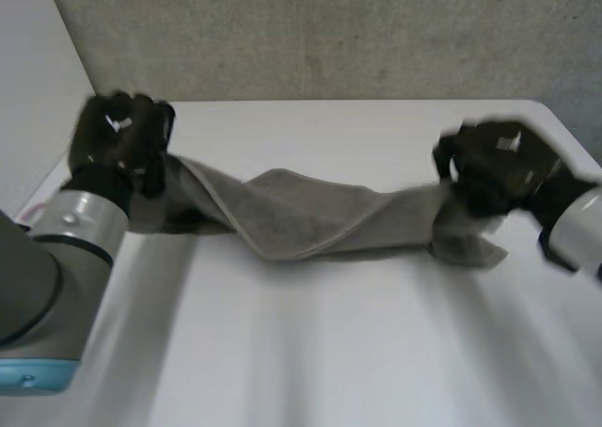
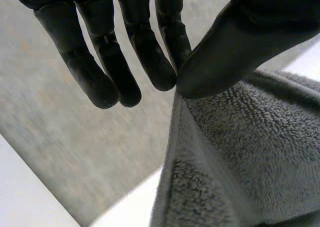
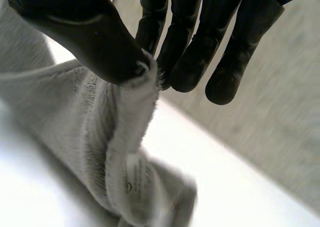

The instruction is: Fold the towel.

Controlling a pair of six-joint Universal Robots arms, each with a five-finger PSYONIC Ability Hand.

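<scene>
Grey terry towel (image 1: 301, 215) is strung out over the white table (image 1: 310, 352), its long axis running from the table's left side to its right, parallel to the table's front edge. It is twisted along the middle, which sags low; whether it touches the table I cannot tell. Both ends are lifted above the table.

At the table's left side the left hand (image 1: 122, 140) has the towel's end. Its wrist view shows what the head view hides: thumb and a fingertip (image 2: 162, 69) pinch the hemmed edge of the towel (image 2: 240, 152), the other fingers straight.

At the table's right side the right hand (image 1: 494, 164) pinches the other end, thumb against fingers (image 3: 185, 62), with loose towel (image 3: 100, 127) and a small label (image 3: 132, 177) drooping below.

Beyond the table's far edge stands a grey concrete wall (image 1: 329, 32).
</scene>
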